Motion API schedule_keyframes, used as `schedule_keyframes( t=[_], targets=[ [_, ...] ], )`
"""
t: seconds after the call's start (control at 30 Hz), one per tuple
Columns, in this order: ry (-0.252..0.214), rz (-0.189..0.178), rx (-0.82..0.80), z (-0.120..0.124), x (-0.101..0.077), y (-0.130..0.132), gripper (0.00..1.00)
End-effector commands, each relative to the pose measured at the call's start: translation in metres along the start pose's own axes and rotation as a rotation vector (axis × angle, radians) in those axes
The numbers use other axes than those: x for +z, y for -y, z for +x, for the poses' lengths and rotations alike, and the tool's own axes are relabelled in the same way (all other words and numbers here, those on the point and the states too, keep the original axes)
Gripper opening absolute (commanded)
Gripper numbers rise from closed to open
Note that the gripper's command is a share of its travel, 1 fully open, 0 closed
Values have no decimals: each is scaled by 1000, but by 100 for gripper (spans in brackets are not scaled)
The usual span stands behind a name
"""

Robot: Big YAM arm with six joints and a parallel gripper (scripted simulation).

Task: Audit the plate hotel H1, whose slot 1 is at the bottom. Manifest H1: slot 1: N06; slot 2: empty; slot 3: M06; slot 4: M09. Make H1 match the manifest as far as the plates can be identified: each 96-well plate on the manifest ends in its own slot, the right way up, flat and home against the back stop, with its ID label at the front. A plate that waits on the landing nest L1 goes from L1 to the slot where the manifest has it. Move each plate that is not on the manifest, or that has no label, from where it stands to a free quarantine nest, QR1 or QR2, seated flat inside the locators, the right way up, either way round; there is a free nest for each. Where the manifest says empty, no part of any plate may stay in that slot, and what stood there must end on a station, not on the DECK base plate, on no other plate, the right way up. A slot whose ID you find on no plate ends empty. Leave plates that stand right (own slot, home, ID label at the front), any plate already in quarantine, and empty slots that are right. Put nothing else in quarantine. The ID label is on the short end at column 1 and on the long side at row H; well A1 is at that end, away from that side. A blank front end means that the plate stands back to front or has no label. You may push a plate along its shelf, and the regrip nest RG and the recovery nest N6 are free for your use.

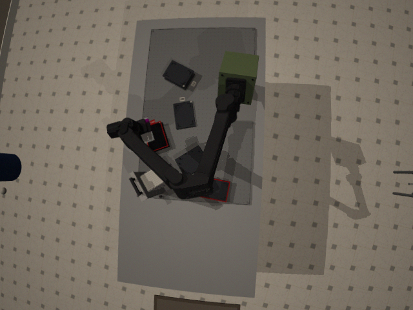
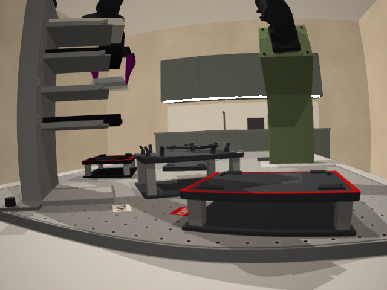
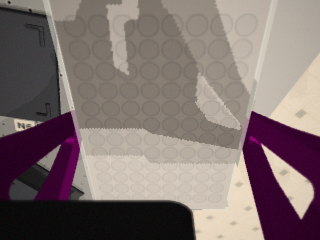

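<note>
The step in hand looked like a transfer: the arm carried a pale, translucent 96-well plate (image 3: 160,75), pinched across its short width by the end effector (image 3: 161,127), one purple finger on each long side. From the top view the plate hung in the air beside the hotel (image 2: 31,124), over or just beside the red-rimmed quarantine nest (image 1: 163,132). In the exterior view it lined up with the front of the second shelf from the bottom, though whether it touched that shelf could not be told. It sat roughly level.

Its long axis ran straight away from the end effector's body in the wrist view. No label showed on any visible edge, so which end held column 1 could not be told.

If quarantine was the goal (likely, given the missing label), the next move called for a straight descent, square to the locators, before letting go.
</note>
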State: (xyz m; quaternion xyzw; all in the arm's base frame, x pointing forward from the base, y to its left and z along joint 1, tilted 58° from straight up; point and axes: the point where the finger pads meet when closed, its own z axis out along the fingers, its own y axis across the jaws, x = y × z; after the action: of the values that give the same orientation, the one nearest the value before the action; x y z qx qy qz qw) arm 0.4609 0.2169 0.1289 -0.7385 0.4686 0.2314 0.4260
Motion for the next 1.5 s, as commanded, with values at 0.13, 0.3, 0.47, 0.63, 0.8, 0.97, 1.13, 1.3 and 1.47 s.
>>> schedule_keyframes(
  t=[0.13,0.3,0.47,0.63,0.8,0.97,1.13,1.3,1.47],
  targets=[
    [5,-8,9,-1,23,-2,86],
    [5,-8,9,-1,36,-4,86],
    [5,-8,9,0,47,-5,86],
    [5,-8,9,-1,57,-5,86],
    [5,-8,9,-1,71,-6,86],
    [5,-8,9,-1,84,-7,86],
    [5,-8,9,0,92,-8,86],
    [5,-5,6,-1,105,-5,86],
    [7,3,-5,-4,118,2,86]
  ],
)
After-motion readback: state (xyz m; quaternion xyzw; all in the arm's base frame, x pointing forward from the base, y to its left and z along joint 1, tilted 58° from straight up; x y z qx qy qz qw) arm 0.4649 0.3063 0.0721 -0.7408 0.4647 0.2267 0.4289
